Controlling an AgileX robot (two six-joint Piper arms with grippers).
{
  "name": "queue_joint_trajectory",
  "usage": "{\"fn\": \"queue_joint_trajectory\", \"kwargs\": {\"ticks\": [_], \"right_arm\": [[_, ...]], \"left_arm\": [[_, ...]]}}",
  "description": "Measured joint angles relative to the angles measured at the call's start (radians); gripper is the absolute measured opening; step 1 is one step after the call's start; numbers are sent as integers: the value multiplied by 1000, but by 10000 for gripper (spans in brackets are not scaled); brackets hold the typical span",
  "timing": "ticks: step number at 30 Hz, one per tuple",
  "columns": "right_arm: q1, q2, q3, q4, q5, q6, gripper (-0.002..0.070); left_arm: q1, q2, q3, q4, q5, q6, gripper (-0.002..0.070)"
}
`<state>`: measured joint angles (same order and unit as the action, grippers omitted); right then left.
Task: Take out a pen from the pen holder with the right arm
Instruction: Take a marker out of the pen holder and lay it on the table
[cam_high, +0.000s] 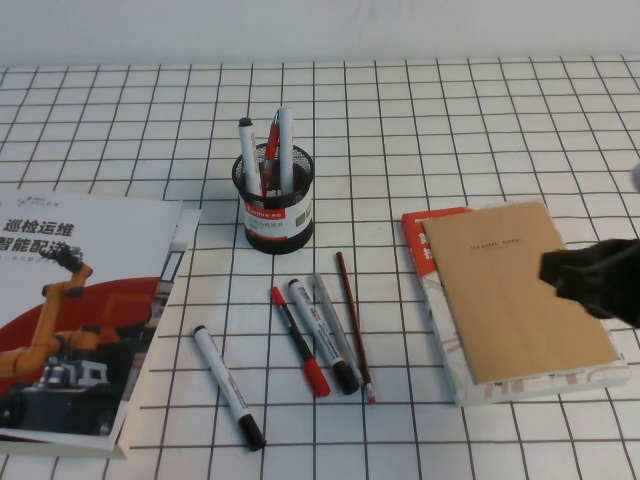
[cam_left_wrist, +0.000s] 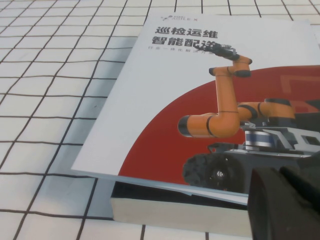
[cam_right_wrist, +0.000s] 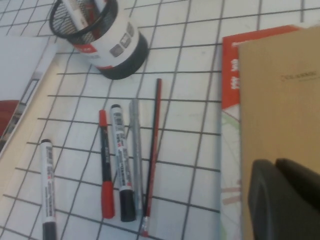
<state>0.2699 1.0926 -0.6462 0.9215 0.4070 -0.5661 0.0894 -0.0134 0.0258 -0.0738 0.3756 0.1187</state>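
The black mesh pen holder (cam_high: 276, 212) stands upright on the gridded table behind the centre, also in the right wrist view (cam_right_wrist: 107, 37). Two white markers (cam_high: 285, 150) and a red pen (cam_high: 270, 145) stick up out of it. My right gripper (cam_high: 548, 271) hovers over the brown notebook (cam_high: 515, 300) at the right, well away from the holder. Its fingers are shut with nothing between them, as the right wrist view (cam_right_wrist: 274, 166) also shows. My left gripper (cam_left_wrist: 276, 174) hangs over the corner of the robot-cover book (cam_left_wrist: 200, 100), fingers together and empty.
Several loose pens lie in front of the holder: a white marker (cam_high: 228, 387), a red pen (cam_high: 299, 341), a black-capped marker (cam_high: 324, 335), a grey pen (cam_high: 338, 322) and a red pencil (cam_high: 354, 325). The notebook rests on a red-covered book (cam_high: 432, 225). The robot-cover book (cam_high: 80, 300) fills the left.
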Motion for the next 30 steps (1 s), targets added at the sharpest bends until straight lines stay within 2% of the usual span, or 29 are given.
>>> {"fn": "queue_joint_trajectory", "kwargs": {"ticks": [5, 8, 14, 18, 25, 30], "right_arm": [[256, 156, -87, 0, -197, -5, -16], [366, 263, -170, -2, -271, -7, -16], [457, 439, -321, -60, -365, -8, 11], [489, 529, -385, -153, -444, -4, 102], [506, 661, -485, -383, -645, 168, 338], [506, 764, -546, -589, -801, 352, 386]], "left_arm": [[0, 0, 0, 0, 0, 0, -3], [0, 0, 0, 0, 0, 0, -3], [0, 0, 0, 0, 0, 0, -3], [0, 0, 0, 0, 0, 0, -3], [0, 0, 0, 0, 0, 0, -3], [0, 0, 0, 0, 0, 0, -3]]}}
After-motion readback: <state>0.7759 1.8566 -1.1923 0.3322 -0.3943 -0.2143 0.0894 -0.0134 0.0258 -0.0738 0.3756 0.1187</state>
